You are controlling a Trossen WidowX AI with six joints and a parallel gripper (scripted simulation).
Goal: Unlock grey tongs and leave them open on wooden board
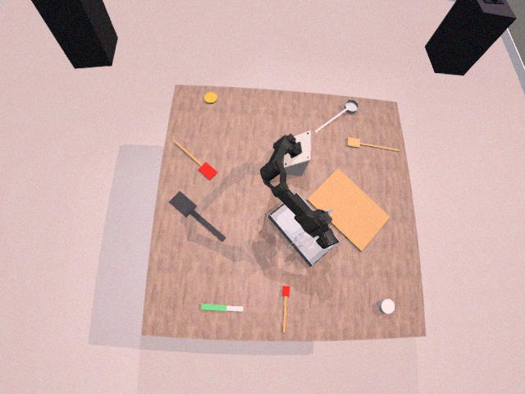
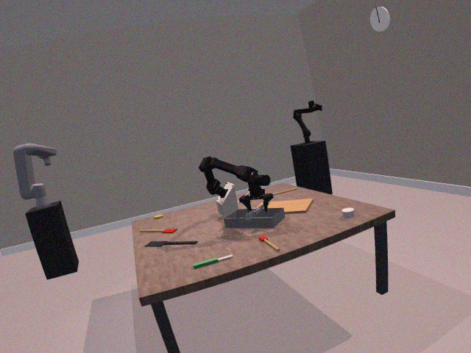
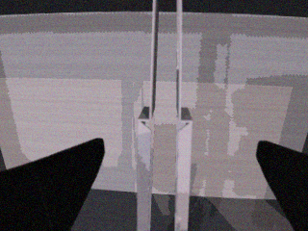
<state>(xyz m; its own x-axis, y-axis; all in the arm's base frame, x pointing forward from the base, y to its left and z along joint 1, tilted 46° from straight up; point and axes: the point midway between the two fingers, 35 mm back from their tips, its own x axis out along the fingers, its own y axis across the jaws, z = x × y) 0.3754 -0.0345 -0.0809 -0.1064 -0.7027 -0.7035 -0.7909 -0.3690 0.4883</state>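
The grey tongs (image 1: pixel 330 211) (image 2: pixel 249 215) (image 3: pixel 183 168) rest across the roasting tin (image 1: pixel 285 220) (image 2: pixel 247 223) (image 3: pixel 63 111). Their two thin arms run side by side, close together, in the wrist view. One end shows past the tin's edge near the board in the top view. The lock cannot be made out. My gripper (image 2: pixel 257 209) (image 3: pixel 178 146) is open and empty, pointing down over the tin. One finger is on each side of the tongs, with a gap to both arms. The wooden board (image 1: pixel 360 208) (image 2: pixel 298 206) lies flat beside the tin. The arm hides part of the tongs in the top view.
A pale block (image 1: pixel 305 148) (image 2: pixel 227 205) stands at the arm's base. A black spatula (image 1: pixel 182 203) (image 2: pixel 155 243), a red-headed tool (image 1: pixel 285 290) and a green-handled tool (image 1: pixel 214 307) lie around the tin. A white cup (image 1: pixel 387 306) (image 2: pixel 347 212) stands near a table corner.
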